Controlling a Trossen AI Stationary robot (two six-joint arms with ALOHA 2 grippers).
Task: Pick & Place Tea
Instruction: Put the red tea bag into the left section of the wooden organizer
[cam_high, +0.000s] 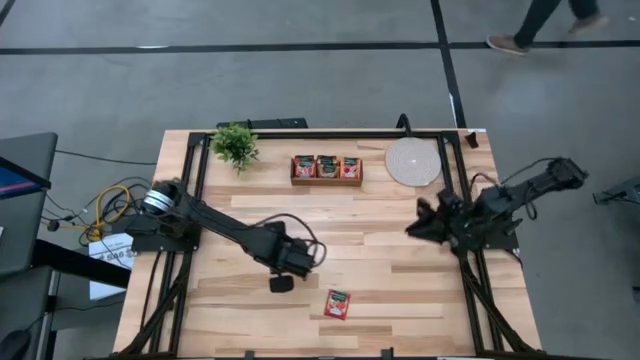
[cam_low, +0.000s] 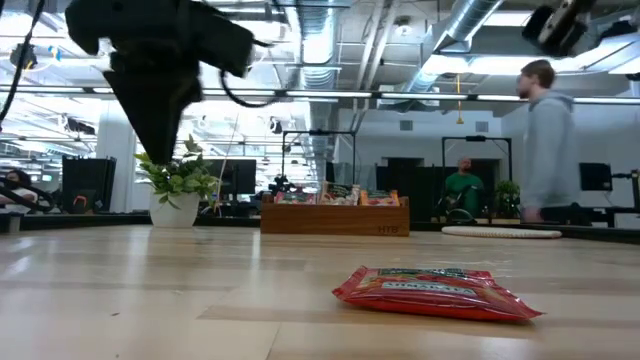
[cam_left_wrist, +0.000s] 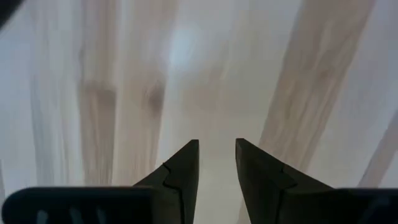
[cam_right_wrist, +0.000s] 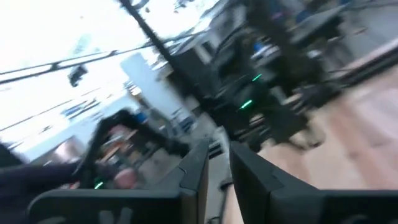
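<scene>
**Sachet Pickup: Handling Notes**

Left gripper (cam_high: 281, 284) hovers over bare table (cam_high: 400, 300), fingers (cam_left_wrist: 183, 171) narrowly parted, empty. One red sachet (cam_high: 337, 303) lies flat at its 4 o'clock, nearby. It is probably light, soft and crinkly; grip across an edge. Three sachets stand in the tray (cam_high: 326, 181) at 12 o'clock. Right gripper (cam_high: 412, 230) moves, narrowly parted, empty.

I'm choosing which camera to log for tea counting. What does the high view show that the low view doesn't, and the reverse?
Only the high view shows both arms whole: the left gripper above bare table beside the loose red sachet, the right gripper near the table's right edge, and three sachets seen from above in the wooden tray.
Only the low view shows the room behind and a standing person in a grey hoodie.
Both show the loose sachet, tray, potted plant and pale disc.
</scene>
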